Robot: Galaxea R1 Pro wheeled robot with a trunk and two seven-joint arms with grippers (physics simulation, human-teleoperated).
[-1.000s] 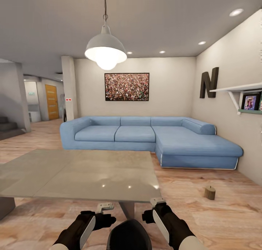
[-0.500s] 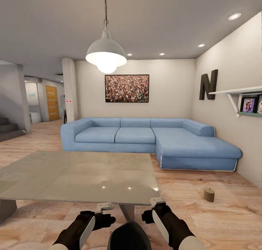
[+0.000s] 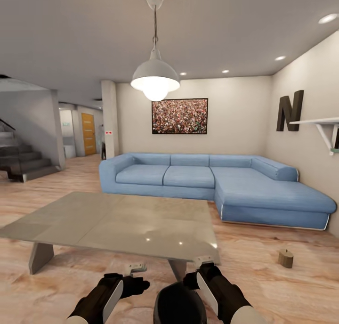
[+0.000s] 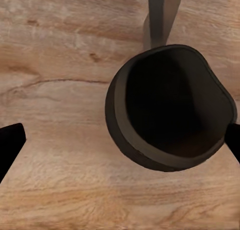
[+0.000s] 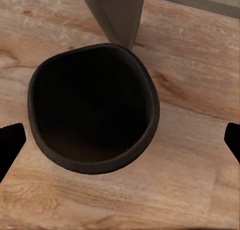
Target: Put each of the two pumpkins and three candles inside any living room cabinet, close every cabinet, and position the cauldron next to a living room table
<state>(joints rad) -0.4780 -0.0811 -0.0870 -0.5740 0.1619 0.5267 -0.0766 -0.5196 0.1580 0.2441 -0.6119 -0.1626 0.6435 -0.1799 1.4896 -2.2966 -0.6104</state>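
dark round open-mouthed cauldron [image 3: 179, 301] at 6 o'clock on light wood floor [image 3: 263, 272], between both arms, just beside grey glass-topped counter [image 3: 117, 222]; left fingers [image 3: 136, 268] and right fingers [image 3: 204, 260] spread, empty; judgement: leave it there, turn away left.

Blue sofa [image 3: 216, 182], grey table [image 3: 117, 225], dark cauldron [image 3: 179, 303]
Light wood-grain floor [image 3: 263, 286]; white lamp [image 3: 155, 76]; black letter N [image 3: 289, 110] on pale wall [image 3: 235, 114]; speckled red-brown picture [image 3: 180, 116]; orange door [image 3: 88, 133]; dark grey stairs [image 3: 19, 157]; tan stump-like thing [image 3: 285, 258]; black-and-white arms.
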